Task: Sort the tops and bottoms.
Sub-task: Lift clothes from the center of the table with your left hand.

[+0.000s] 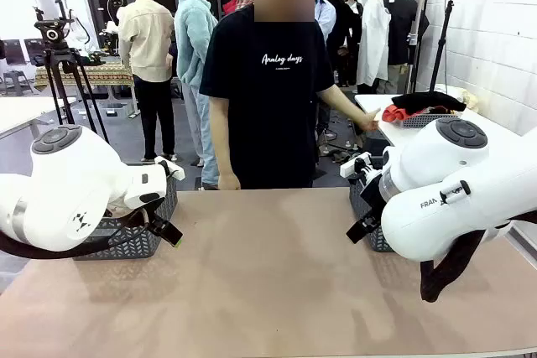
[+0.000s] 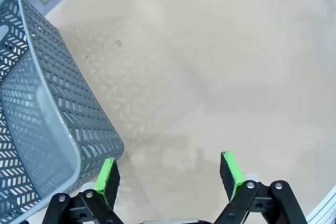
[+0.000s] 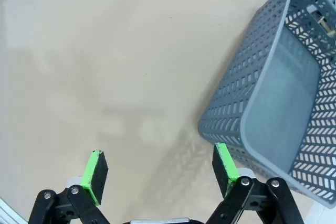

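On a side table at the back right lies a pile of clothes: an orange-red top (image 1: 393, 112) under a plain black bottom (image 1: 430, 101). The person's hand reaches toward that pile. The light grey top is out of view. My left gripper (image 2: 170, 169) hangs open over bare tabletop, just right of a grey basket (image 2: 47, 124). My right gripper (image 3: 157, 163) is open too, above bare table beside the other grey basket (image 3: 273, 103). In the front view the left gripper (image 1: 166, 230) and right gripper (image 1: 362, 228) hang low at either side, both holding nothing.
A person in a black T-shirt with white script (image 1: 270, 106) stands at the far edge of the brown table (image 1: 268, 274). The left basket (image 1: 134, 241) and right basket (image 1: 373, 211) sit at the table's sides, partly hidden by the arms. A tripod (image 1: 59, 64) stands back left.
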